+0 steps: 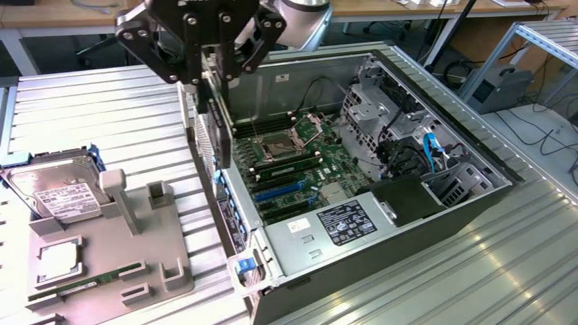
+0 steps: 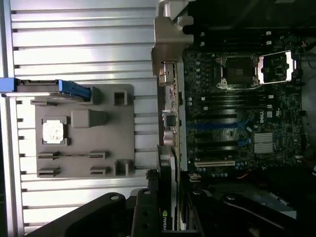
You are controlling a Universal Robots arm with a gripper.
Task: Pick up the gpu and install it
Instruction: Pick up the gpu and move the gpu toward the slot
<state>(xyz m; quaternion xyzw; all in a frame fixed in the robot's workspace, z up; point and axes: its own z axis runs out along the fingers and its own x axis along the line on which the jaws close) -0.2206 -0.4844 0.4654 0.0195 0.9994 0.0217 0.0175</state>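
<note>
Legend. My pincer (image 1: 216, 71) pinches the gpu (image 1: 218, 125), which hangs edge-on directly beneath me, with its bracket (image 2: 168, 98) running downward beside the near wall of the case (image 1: 407, 257). Just beyond it, toward the exterior view's right, are the blue slots (image 1: 275, 191). Farther off, the tray (image 1: 135, 271) rests on the table (image 1: 91, 101).

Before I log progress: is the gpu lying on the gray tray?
No, the end effector holds the gpu upright at the case wall.
</note>
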